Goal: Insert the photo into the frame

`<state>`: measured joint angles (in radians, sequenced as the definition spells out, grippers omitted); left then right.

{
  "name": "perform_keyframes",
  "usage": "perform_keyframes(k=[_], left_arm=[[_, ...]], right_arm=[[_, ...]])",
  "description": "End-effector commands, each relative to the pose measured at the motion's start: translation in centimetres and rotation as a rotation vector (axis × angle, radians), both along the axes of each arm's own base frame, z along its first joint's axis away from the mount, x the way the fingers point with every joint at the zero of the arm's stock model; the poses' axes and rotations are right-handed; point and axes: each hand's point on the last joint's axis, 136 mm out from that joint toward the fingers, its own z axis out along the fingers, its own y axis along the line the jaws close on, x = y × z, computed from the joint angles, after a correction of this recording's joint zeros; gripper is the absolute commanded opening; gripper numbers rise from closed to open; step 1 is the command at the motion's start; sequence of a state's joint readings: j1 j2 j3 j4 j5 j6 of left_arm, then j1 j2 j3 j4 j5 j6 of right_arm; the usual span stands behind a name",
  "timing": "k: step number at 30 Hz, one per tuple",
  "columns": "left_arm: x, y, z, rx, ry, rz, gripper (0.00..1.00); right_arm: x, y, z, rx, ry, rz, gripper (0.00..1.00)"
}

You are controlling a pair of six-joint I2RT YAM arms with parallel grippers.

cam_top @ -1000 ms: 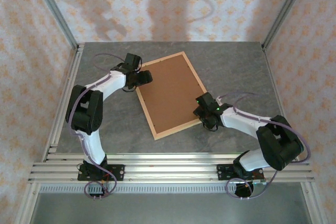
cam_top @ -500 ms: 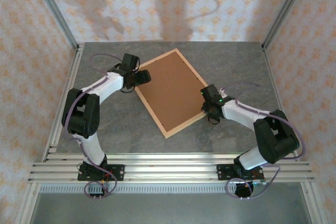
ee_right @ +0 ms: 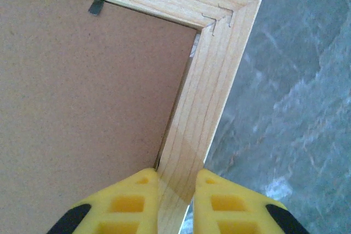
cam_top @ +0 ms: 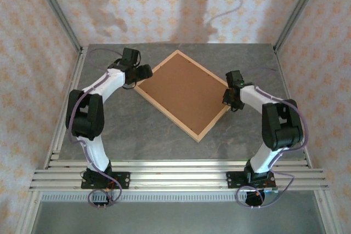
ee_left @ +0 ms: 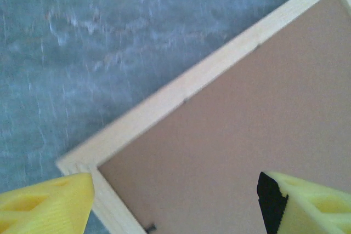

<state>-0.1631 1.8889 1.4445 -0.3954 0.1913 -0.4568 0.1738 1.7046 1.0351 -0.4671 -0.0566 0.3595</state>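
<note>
One change, frame (ee_right: 211, 75) turned, right end effector (ee_right: 176, 190) pinching its rail, left end effector (ee_left: 174, 198) spread, not touching.

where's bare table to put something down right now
Widest: the near table strip between the frame and the front rails. Also the far right corner behind the right gripper. Crowded: the frame's side corners, where the left gripper hovers over one and the right gripper pinches the rim.
</note>
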Motion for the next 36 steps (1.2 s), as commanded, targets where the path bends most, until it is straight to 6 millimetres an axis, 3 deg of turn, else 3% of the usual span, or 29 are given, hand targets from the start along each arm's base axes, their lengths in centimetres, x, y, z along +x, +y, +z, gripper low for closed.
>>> perform_keyframes(k=[1, 4, 7, 11, 16, 21, 26, 30, 36], left_arm=[[1.4, 1.3, -1.0, 0.134, 0.032, -0.038, 0.8], [3.2, 1.7, -1.6, 0.171, 0.039, -0.063, 0.8], [4.4, 2.0, -3.2, 0.189, 0.064, -0.072, 0.8], [5.0, 1.2, -5.0, 0.154, 0.101, -0.107, 0.8], [4.3, 0.8, -7.0, 0.132, 0.143, -0.129, 0.8], [2.8, 0.8, -8.3, 0.129, 0.186, -0.14, 0.8], [0.9, 0.1, -7.8, 0.062, 0.202, -0.135, 0.79], [-1.8, -0.5, -7.5, -0.018, 0.217, -0.103, 0.79], [-7.7, -1.0, -7.0, -0.106, 0.244, -0.049, 0.79]], right_arm=[[0.0, -0.6, -1.6, -0.018, 0.073, 0.054, 0.26], [1.0, 0.2, -1.3, 0.033, 0.056, 0.039, 0.43], [1.1, 0.8, -1.1, 0.087, 0.057, -0.001, 0.51], [0.6, 1.9, -1.5, 0.168, 0.064, -0.045, 0.53], [0.8, 2.6, -1.9, 0.216, 0.046, -0.047, 0.53], [1.4, 3.2, -2.3, 0.233, 0.056, -0.007, 0.52], [2.1, 3.3, -2.2, 0.217, 0.055, 0.038, 0.52], [2.8, 3.2, -2.0, 0.19, 0.063, 0.074, 0.52], [4.1, 4.0, -1.9, 0.199, 0.07, 0.14, 0.52]])
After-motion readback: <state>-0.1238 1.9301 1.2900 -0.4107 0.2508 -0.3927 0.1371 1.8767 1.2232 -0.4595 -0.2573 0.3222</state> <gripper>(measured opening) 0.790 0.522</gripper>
